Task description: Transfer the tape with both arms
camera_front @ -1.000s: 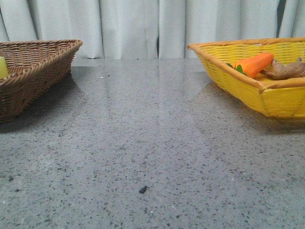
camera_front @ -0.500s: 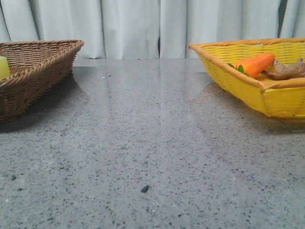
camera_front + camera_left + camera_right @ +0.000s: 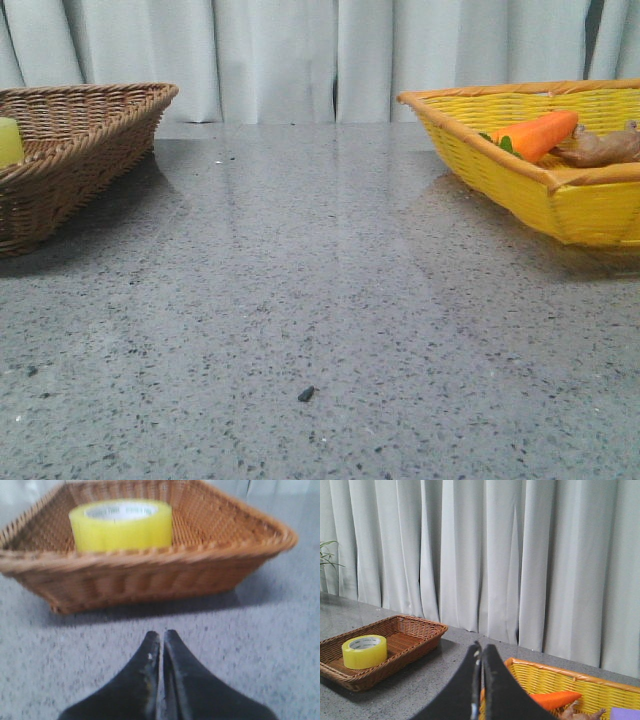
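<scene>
The yellow tape roll point(image 3: 121, 524) with a white printed core lies flat inside the brown wicker basket point(image 3: 150, 575). In the front view only a sliver of the tape point(image 3: 8, 142) shows over the brown basket's rim point(image 3: 90, 140) at the far left. It also shows in the right wrist view point(image 3: 364, 651). My left gripper point(image 3: 162, 636) is shut and empty, over the table just short of the brown basket. My right gripper point(image 3: 480, 649) is shut and empty, raised near the yellow basket point(image 3: 570, 685). Neither gripper shows in the front view.
The yellow basket point(image 3: 540, 190) at the right holds an orange carrot point(image 3: 535, 133) and a brown ginger-like piece point(image 3: 605, 148). A small dark speck point(image 3: 306, 394) lies on the grey speckled table. White curtains hang behind the table.
The front view has shifted slightly: baskets and the speck sit a few pixels further right. Nothing on the table has moved.
</scene>
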